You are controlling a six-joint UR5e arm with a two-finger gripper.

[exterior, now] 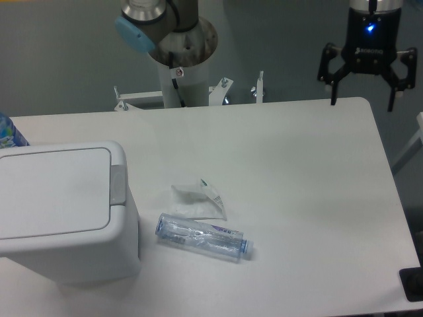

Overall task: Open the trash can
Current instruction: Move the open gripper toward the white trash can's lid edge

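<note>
Trash can (pixel 63 211) sits lid down, grey push tab (pixel 117 185) facing the jaws, far off down-left of them. Gripper (pixel 364 100) hangs over the table's (pixel 297 165) far edge, jaws spread wide, holding nothing. Clear bottle (pixel 203 237) and torn wrapper (pixel 201 198) lie between.

One fixed camera looks down steeply from the front, fairly near, across the white table (pixel 284 172) toward the arm's base (pixel 182 53) (top of frame).
</note>
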